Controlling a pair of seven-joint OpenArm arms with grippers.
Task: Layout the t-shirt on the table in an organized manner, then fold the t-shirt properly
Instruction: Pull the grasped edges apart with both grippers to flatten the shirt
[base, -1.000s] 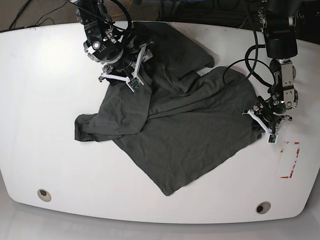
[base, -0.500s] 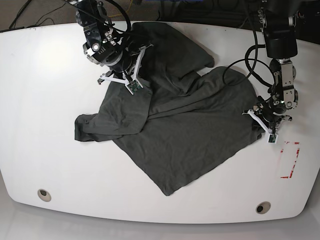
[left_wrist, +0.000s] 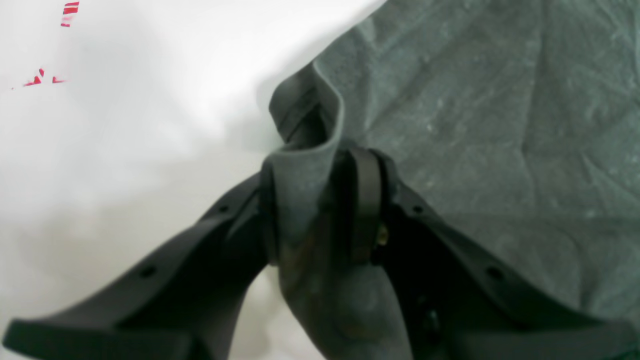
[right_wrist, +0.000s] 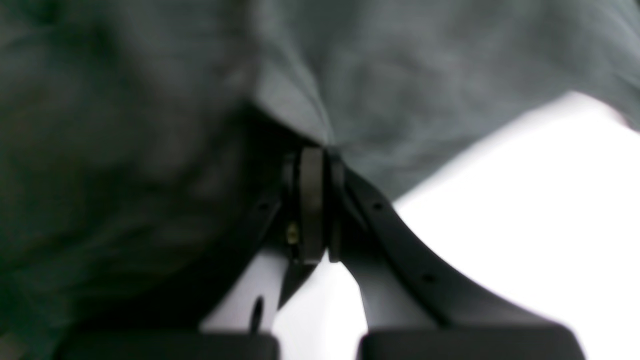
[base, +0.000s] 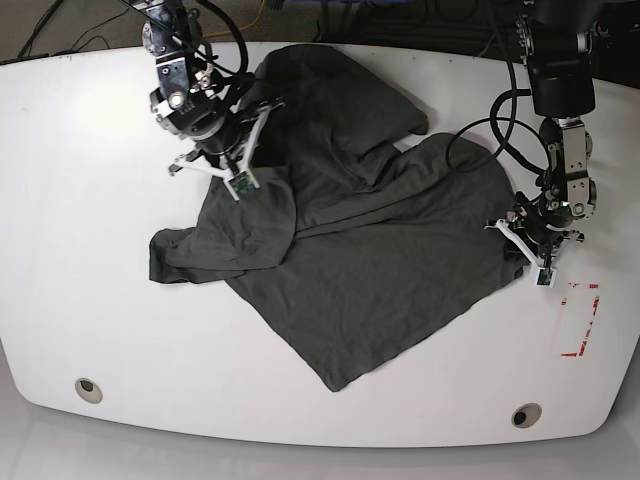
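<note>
Both grippers apparently pinching t-shirt (base: 370, 250)

We note a dark floor (base: 100, 22) along the top of the base view, with thin black cables (base: 42, 32) lying loose across it at the upper left. We also identify a yellow cable (base: 263, 10) near the top centre. A pale grey floor strip (base: 300, 466) runs along the bottom.
</note>
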